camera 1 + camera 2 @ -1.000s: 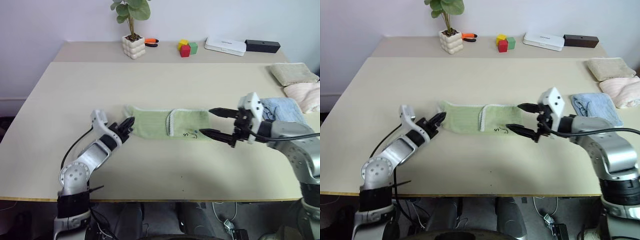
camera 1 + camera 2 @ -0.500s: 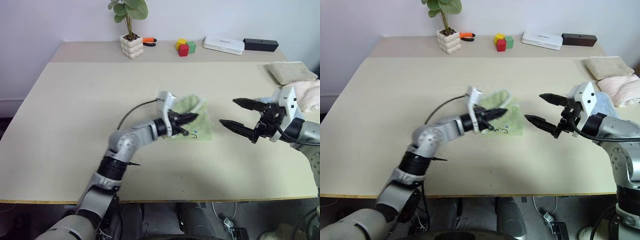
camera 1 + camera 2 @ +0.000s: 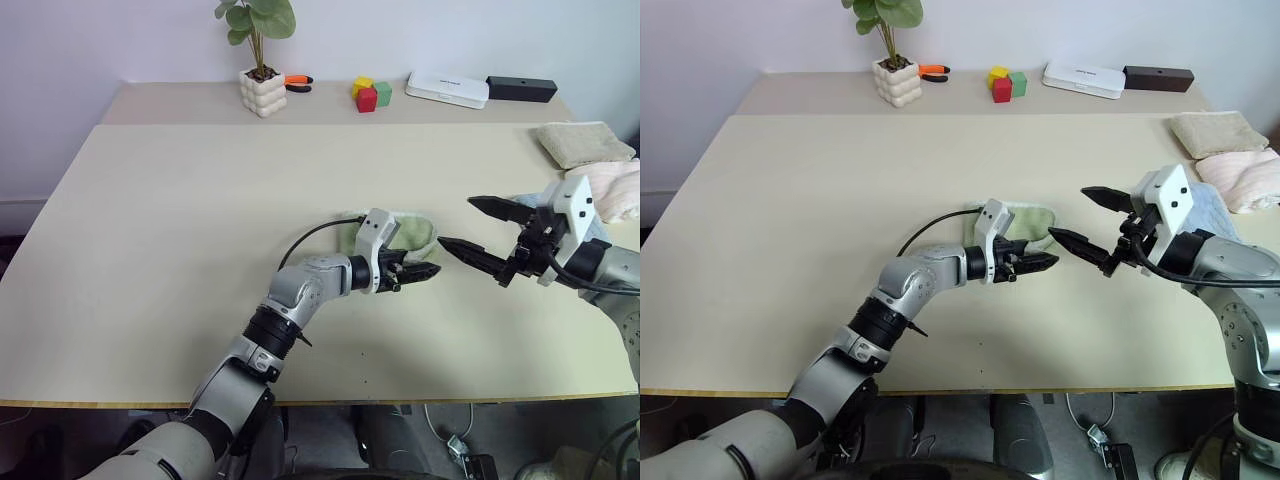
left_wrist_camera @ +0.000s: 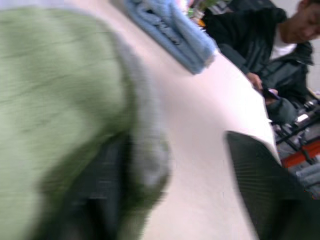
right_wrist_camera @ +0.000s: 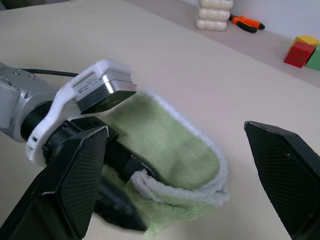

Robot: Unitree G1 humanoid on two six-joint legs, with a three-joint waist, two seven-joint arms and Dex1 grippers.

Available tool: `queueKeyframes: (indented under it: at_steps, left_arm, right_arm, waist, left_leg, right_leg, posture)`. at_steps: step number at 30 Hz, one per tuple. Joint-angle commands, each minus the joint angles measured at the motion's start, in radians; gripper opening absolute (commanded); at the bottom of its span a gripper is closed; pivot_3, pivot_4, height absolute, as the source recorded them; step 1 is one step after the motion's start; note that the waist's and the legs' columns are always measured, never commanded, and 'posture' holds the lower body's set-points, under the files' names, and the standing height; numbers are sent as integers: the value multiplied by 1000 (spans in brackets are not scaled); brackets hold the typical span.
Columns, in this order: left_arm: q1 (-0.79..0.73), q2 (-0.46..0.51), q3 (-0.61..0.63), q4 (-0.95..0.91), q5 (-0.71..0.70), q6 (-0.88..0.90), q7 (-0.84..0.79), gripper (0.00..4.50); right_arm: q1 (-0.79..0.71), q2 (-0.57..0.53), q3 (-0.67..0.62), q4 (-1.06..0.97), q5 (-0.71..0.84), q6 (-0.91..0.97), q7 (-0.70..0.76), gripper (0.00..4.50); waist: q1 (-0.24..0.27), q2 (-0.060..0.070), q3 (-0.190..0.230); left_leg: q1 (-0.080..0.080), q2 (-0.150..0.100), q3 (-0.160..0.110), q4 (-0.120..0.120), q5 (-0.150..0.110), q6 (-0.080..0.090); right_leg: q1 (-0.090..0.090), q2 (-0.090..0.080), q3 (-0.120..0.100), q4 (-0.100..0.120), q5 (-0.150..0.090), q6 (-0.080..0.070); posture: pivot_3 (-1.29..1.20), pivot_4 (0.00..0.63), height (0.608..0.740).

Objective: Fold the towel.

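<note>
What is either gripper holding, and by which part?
Nothing is clamped. The left gripper stands open at the green towel's folded end; the right gripper hangs open beside it.

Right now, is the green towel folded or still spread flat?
Folded. The towel lies doubled over in a small bundle, its whitish trim curling round the fold, beside the left hand.

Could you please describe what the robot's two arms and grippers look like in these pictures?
Both arms are silver-grey metal segments with black joint rings. Each wrist carries a white angular camera housing. The left gripper and right gripper each have two black, tapering fingers; the right wrist view shows fine cross-hatched texture on the pads. A thin black cable loops along each forearm.
</note>
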Motion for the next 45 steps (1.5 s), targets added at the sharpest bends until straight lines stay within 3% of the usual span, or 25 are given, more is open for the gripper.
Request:
queueKeyframes:
  at_steps: [1, 5, 10, 11, 13, 16, 19, 20, 21, 26, 30, 35, 41, 45]
  left_arm:
    - [5, 3, 46, -76, -34, 68, -25, 4428]
    - [31, 34, 73, -235, -78, 90, -84, 4428]
    - [31, 52, 219, -366, -232, 221, -56, 4428]
    - [33, 59, 249, -385, -248, 224, -44, 4209]
    - [37, 71, 306, -399, -285, 251, -15, 3742]
    - [51, 60, 392, -355, -258, 188, 83, 2336]
    - [72, 57, 426, -335, -207, 109, 152, 864]
    - [76, 53, 435, -332, -204, 94, 171, 278]
    - [78, 50, 438, -331, -199, 81, 182, 0]
    - [77, 9, 420, -308, -153, 23, 233, 0]
    - [87, -35, 384, -278, -91, -39, 274, 0]
    - [102, -76, 328, -209, -6, -98, 313, 0]
    - [106, -80, 265, -106, 84, -146, 313, 0]
    - [118, -42, 264, -49, 138, -157, 321, 0]
  right_arm:
    - [-34, 4, -10, 4, 11, -8, -10, 4500]
    - [-93, 24, 4, 62, 0, -16, -36, 4500]
    - [-180, 78, -5, 144, 4, 7, -122, 4500]
    - [-183, 86, -2, 146, 4, 9, -130, 4500]
    - [-184, 105, 8, 142, -3, -2, -148, 4500]
    - [-213, 163, 4, 142, 17, 21, -221, 4500]
    - [-234, 245, 8, 100, 58, 72, -320, 3665]
    - [-235, 274, 31, 69, 37, 69, -357, 3122]
    - [-239, 302, 51, 43, 21, 67, -397, 2678]
    - [-274, 475, 145, -63, -66, 84, -644, 97]
    - [-204, 601, 230, -127, -148, 117, -807, 36]
    - [-53, 611, 387, -127, -339, 88, -880, 36]
    - [43, 630, 422, 12, -488, -30, -923, 36]
    - [49, 613, 365, 103, -554, -80, -951, 36]
  waist:
    - [-1, 0, 0]
    - [-6, 0, 0]
    - [-1, 1, 0]
    - [0, 1, 0]
    - [0, 1, 0]
    - [0, 1, 0]
    - [-4, 2, 0]
    - [-2, 2, 0]
    - [-1, 2, 0]
    - [1, 2, 0]
    - [3, 2, 0]
    - [1, 3, -1]
    - [-5, 3, -1]
    - [-4, 3, -1]
  left_leg:
    - [0, 0, 0, 0, 0, 0]
    - [1, 0, 0, 0, 0, 0]
    - [1, 0, 0, 0, 0, 0]
    - [1, 0, 0, 0, 0, 0]
    - [1, 0, 0, 0, 0, 0]
    - [1, 0, 0, 0, 0, 0]
    - [1, 0, 0, 0, 0, 0]
    - [2, 0, -1, 0, 0, 0]
    - [1, 0, -1, 0, 0, 0]
    - [0, 0, -1, 0, 0, 0]
    - [0, 0, -1, 0, 0, -1]
    - [-1, 0, -1, 0, 0, -1]
    - [0, 0, -1, 0, 0, -1]
    - [0, 0, -1, 0, 0, 0]
  right_leg:
    - [0, 0, 0, 0, 0, 0]
    - [0, 0, 0, 0, 0, 0]
    - [0, 0, 0, 1, 0, 1]
    - [0, 0, 0, 1, 0, 1]
    - [0, 0, 0, 1, 0, 1]
    - [0, 0, 0, 1, 1, 3]
    - [0, 0, 0, 2, 2, 3]
    - [0, 0, 0, 2, 2, 3]
    - [0, 0, 0, 2, 2, 3]
    - [-1, 0, 0, 2, 2, 3]
    - [-1, 0, 0, 1, 2, 3]
    - [-1, 0, 0, 1, 2, 3]
    - [-1, 0, 0, 2, 2, 3]
    - [-1, 0, 0, 2, 2, 3]
  posture:
    - [0, 150, 740]
    - [0, 150, 740]
    - [0, 150, 740]
    - [0, 150, 740]
    - [0, 150, 740]
    - [0, 150, 740]
    - [0, 150, 740]
    - [0, 150, 740]
    - [0, 150, 740]
    - [0, 150, 740]
    - [0, 150, 740]
    - [0, 150, 740]
    - [0, 150, 740]
    - [0, 150, 740]
